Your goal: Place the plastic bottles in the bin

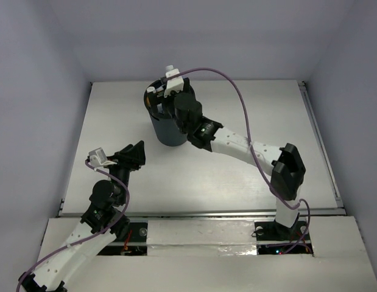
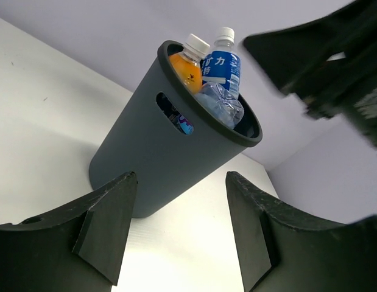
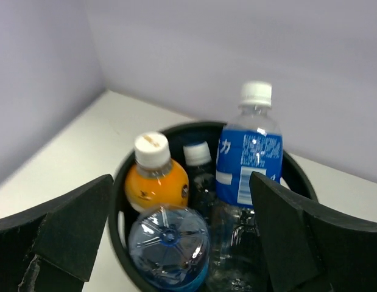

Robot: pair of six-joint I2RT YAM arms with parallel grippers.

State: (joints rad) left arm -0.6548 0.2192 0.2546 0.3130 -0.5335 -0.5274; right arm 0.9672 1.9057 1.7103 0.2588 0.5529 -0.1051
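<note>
Bin: I see the black bin (image 1: 165, 131) upright on the surface (image 1: 237, 182), far and left of centre.
Bottles: every one I can see is inside the bin. The orange bottle (image 3: 156, 179) and the blue-labelled bottle (image 3: 249, 159) stand with white caps above the rim. A clear bottle (image 3: 169, 240) lies base-up just near of them, and a dark bottle (image 3: 199, 167) sits lower between them.
Right tool (image 3: 182, 225): it hangs over the bin's mouth, jaws spread wide, gripping nothing.
Left tool (image 2: 179, 228): near left, well apart from the bin and facing it, jaws apart, empty.
</note>
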